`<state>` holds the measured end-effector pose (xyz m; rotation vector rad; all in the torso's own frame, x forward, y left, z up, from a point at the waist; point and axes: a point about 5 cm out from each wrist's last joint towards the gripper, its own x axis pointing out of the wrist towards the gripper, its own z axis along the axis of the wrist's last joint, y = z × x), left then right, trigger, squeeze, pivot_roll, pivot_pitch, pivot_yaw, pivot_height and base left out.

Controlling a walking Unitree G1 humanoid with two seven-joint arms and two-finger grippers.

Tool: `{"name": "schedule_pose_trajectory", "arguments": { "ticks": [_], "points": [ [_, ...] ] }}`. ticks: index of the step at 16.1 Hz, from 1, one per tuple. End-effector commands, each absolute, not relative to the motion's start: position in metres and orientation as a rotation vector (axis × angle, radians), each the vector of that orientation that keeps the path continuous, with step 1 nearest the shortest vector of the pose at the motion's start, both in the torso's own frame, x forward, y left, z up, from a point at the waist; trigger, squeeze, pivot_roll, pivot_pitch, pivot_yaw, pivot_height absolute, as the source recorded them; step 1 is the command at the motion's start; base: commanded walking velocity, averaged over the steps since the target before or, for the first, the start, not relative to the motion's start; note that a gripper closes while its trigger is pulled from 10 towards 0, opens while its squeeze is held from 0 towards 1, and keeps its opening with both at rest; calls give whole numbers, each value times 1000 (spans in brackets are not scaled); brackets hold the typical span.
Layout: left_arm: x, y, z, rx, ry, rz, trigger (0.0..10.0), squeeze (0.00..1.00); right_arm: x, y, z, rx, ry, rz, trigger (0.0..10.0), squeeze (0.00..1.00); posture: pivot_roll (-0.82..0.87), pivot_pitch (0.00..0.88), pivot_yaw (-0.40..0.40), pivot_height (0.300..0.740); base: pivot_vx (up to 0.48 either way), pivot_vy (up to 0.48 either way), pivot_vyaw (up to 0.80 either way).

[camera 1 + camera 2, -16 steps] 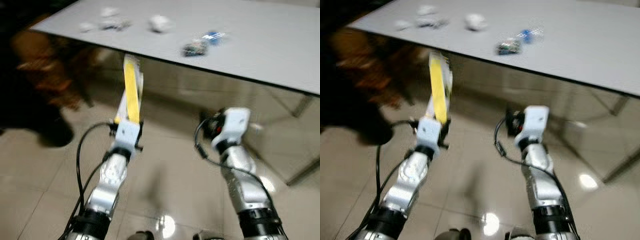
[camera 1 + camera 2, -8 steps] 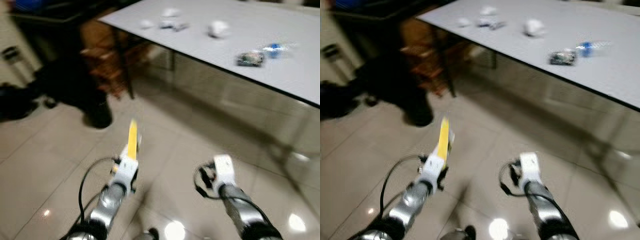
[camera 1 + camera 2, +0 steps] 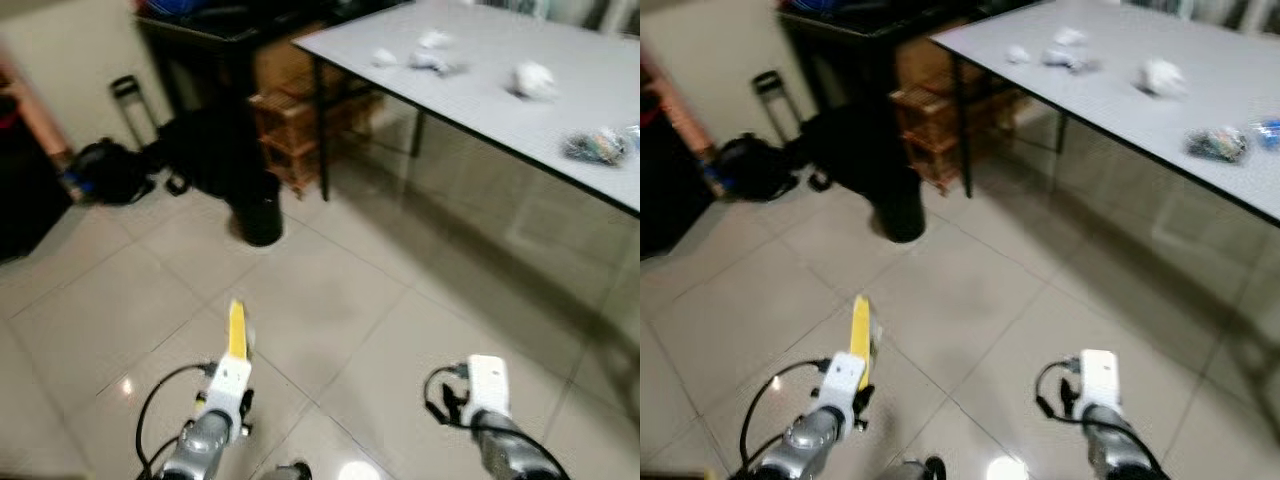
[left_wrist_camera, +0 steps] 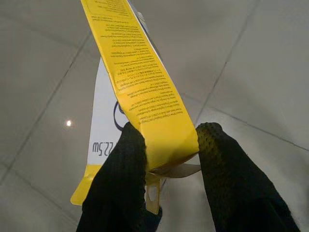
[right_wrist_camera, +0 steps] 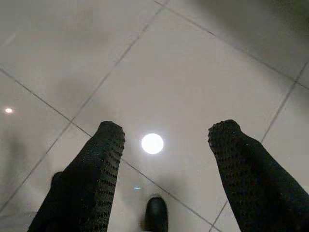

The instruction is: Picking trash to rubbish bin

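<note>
The left gripper point(image 4: 166, 159) was clamped on a flattened yellow carton point(image 4: 145, 92), carrying it low over the tiled floor point(image 3: 330, 300). The right gripper point(image 5: 166, 145) hung with its fingers apart, holding nothing. This looked like the carry step. A dark cylinder, probably the rubbish bin point(image 3: 260, 210), stood well ahead of the left gripper beside the bench point(image 3: 480, 90). The next move would call for walking there and releasing the carton above its mouth. More crumpled trash point(image 3: 533, 80) lay on the bench.

Table point(image 3: 560, 110) now farther off; black bin point(image 3: 260, 210) more clearly visible.
</note>
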<state>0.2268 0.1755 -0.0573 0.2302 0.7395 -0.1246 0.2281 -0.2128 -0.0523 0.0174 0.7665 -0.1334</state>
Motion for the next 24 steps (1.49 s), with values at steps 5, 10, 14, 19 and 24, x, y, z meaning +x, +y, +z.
{"name": "schedule_pose_trajectory", "arguments": {
  "ticks": [5,10,14,19,24],
  "points": [
    [223,175,-60,196,759,-101,10000,0,209,-212,-66,27,840,-159,10000,0,-101,98,71,740,0,0,475],
    [224,173,-60,178,753,-106,10000,0,196,-206,-74,67,872,-146,10000,0,-102,105,69,740,0,0,0],
    [223,171,-61,185,768,-118,10000,0,190,-199,-78,88,895,-136,10000,0,-100,106,72,740,0,0,0],
    [215,171,-67,170,821,-115,10000,0,186,-191,-82,115,913,-139,10000,0,-103,106,80,740,0,0,0],
    [214,172,-68,162,842,-110,10000,0,186,-190,-82,122,914,-146,10000,0,-103,98,85,740,0,0,0]
  ]
}}
